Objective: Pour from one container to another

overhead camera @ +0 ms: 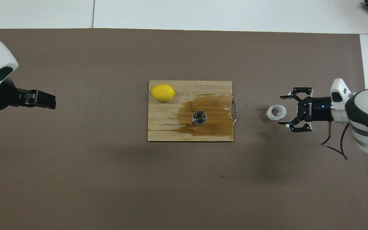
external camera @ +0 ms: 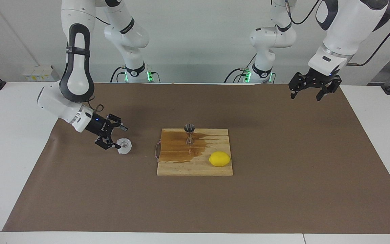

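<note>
Overhead view: right gripper (overhead camera: 287, 110) spread wide, released, just beside the glass cup (overhead camera: 276, 112), which stands on the mat toward the right arm's end from the board (overhead camera: 171, 127). Jigger (external camera: 189, 134) upright on the stained board beside the lemon (external camera: 219, 158). Pouring looks finished; next, retreat without nudging the cup. Left gripper (external camera: 310, 91) waits, fingers apart.

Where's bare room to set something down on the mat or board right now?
Open mat: farther from the robots than the cutting board, and between the board and the waiting left end effector. On the board only dry wood beside the lemon; a brown spill surrounds the jigger. Crowded: glass cup by the open right end effector.
</note>
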Controlling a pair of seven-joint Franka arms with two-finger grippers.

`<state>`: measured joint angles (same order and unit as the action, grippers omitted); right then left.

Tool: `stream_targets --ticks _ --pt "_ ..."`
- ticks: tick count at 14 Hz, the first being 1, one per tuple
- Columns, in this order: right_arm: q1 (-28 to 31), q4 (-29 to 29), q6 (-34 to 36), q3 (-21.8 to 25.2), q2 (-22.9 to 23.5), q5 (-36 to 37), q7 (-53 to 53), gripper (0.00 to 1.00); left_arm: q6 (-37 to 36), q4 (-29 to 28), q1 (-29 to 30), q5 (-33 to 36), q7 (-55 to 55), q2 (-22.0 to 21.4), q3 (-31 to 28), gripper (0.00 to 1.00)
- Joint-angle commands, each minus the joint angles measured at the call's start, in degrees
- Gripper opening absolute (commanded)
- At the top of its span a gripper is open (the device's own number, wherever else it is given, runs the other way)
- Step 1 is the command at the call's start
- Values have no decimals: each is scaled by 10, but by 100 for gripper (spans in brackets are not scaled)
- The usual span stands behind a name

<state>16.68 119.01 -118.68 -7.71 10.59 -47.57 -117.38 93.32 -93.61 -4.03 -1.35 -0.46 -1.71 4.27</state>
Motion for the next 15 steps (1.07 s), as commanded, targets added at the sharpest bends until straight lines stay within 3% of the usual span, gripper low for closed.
stream_targets --ticks 1,7,12,15 --pt "-19 8 3 -1 -35 51 130 100 -10 1 2 7 6 -4 0 100" --pt "-79 3 -23 0 -56 206 465 100 -10 1 2 7 5 -4 0 100" --pt "-135 3 -43 -1 -56 425 815 100 -10 1 2 7 5 -4 0 100" --pt "-148 -10 -10 -1 -58 475 980 100 -10 1 2 7 6 -4 0 100"
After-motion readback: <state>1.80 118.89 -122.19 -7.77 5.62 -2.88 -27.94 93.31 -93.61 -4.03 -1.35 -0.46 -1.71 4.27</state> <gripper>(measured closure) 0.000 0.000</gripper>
